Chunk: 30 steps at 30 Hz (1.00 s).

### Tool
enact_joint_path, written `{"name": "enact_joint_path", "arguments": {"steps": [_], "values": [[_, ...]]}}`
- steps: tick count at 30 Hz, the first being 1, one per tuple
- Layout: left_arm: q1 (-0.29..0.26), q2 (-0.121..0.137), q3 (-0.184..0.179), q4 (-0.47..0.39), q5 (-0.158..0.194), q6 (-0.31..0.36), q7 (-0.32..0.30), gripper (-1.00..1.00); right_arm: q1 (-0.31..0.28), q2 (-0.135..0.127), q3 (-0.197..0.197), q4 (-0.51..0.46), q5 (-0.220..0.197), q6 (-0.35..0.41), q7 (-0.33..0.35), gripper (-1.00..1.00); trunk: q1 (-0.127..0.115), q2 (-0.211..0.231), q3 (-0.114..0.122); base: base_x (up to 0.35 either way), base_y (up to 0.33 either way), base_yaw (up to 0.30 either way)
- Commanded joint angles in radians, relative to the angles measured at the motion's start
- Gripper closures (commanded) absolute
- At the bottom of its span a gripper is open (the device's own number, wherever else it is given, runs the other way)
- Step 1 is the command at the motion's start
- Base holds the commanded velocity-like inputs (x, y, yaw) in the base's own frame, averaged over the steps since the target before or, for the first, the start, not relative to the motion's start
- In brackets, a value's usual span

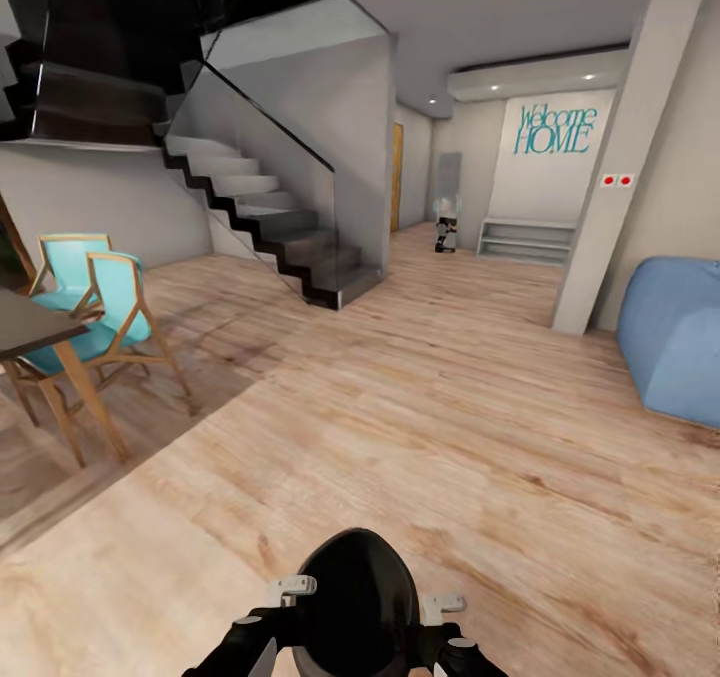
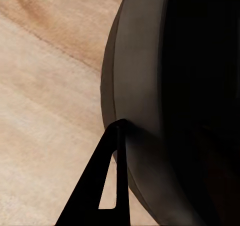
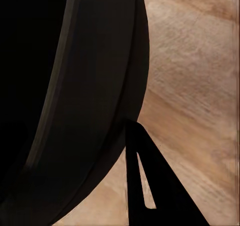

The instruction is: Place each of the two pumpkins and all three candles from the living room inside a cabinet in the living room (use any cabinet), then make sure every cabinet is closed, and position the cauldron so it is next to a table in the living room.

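Observation:
The pumpkins, candles and cabinet are out of view. The black cauldron is at the bottom of the head view, between my left and right grippers. In the left wrist view one black finger (image 2: 95, 186) is at the rim of the dark cauldron above the wood floor. The right wrist view gives the mirror picture: one finger (image 3: 160, 186) at the rim of the dark cauldron (image 3: 75, 110). Each gripper's second finger is hidden, so I cannot tell its state.
A dark table (image 1: 30, 322) with turquoise chairs (image 1: 110, 297) stands at the left. A staircase (image 1: 270, 217) rises behind them. At the right are a blue beanbag (image 1: 675, 337) and a pillar (image 1: 620, 157). A low shelf (image 1: 525, 239) stands down the hall. Wood floor (image 1: 400, 407) stretches ahead.

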Motion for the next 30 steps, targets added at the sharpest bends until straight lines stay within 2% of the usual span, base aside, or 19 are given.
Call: {"name": "enact_joint_path", "arguments": {"steps": [1,30], "values": [[0.000,0.000,-0.010,-0.005,0.001,-0.001,0.008,1.00,-0.001,0.002,-0.002,0.000,-0.019,0.005,0.002,1.00,0.000,0.000,-0.001,0.308,0.000,-0.280],[0.000,0.000,-0.010,-0.005,0.001,-0.001,0.008,1.00,-0.001,0.002,-0.002,0.000,-0.018,0.005,0.002,1.00,0.000,0.000,-0.001,0.276,0.000,-0.279]]}}
